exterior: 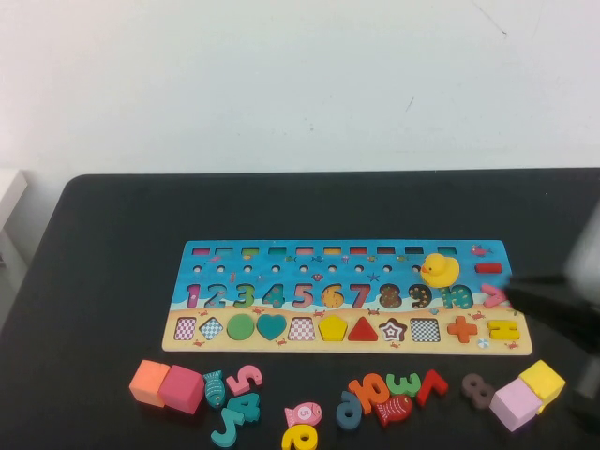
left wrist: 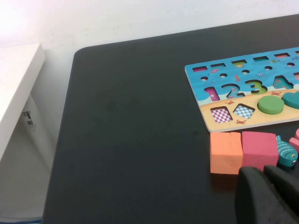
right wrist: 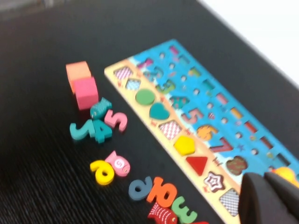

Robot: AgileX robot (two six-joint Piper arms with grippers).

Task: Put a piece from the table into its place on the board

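Observation:
The yellow pentagon piece [exterior: 333,327] [right wrist: 185,145] lies flat in the bottom row of the board [exterior: 347,344] [right wrist: 196,88]. It fills its place between a checkered hollow and the red triangle [exterior: 363,329], so the hollow's floor is hidden. My right gripper [exterior: 514,286] [right wrist: 264,179] hovers blurred over the board's right end, shut and holding nothing. My left gripper [left wrist: 264,170] shows only in the left wrist view. It is shut and empty, well above the table [exterior: 112,281], with the orange cube [left wrist: 225,151] and the board's left end [left wrist: 205,93] in its view.
A yellow rubber duck [exterior: 439,270] stands on the board's upper right. Orange [exterior: 148,382], red-pink [exterior: 182,389], yellow [exterior: 542,381] and pink [exterior: 515,404] cubes sit in front of the board. Several loose numbers and fish [exterior: 375,394] lie between them. A white ledge [left wrist: 18,88] stands off the table's left side.

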